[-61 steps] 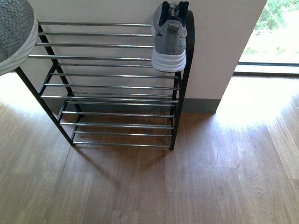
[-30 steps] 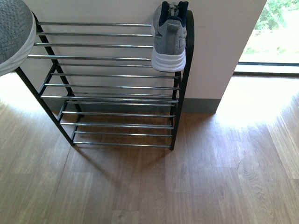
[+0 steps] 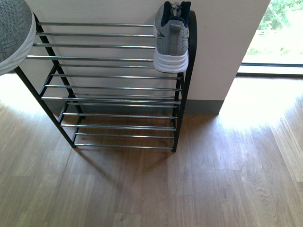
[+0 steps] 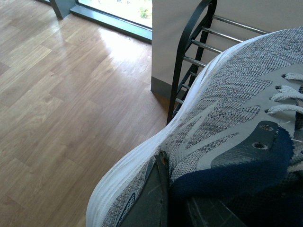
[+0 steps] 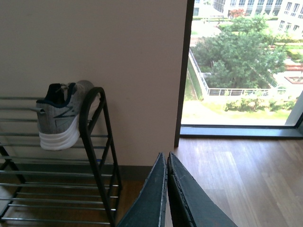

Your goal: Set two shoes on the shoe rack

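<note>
One grey knit shoe (image 3: 172, 39) with a white sole rests on the top tier of the shoe rack (image 3: 109, 87) at its right end, heel toward me; the right wrist view shows this shoe (image 5: 59, 116) too. The other shoe (image 3: 14, 35) hangs at the front view's top left corner, above the rack's left end. My left gripper (image 4: 163, 163) is shut on that shoe (image 4: 222, 132) at its navy collar, with the rack's black side frame (image 4: 187, 56) beyond it. My right gripper (image 5: 166, 158) is shut on nothing, out to the right of the rack (image 5: 97, 156).
The rack stands against a cream wall (image 3: 222, 52) on a wooden floor (image 3: 189, 184). A floor-to-ceiling window (image 5: 241, 66) lies right of the wall's corner. A dark skirting strip (image 3: 201, 107) runs along the wall's base.
The held shoe at the top left has barely moved. The shoe on the rack has not moved.
</note>
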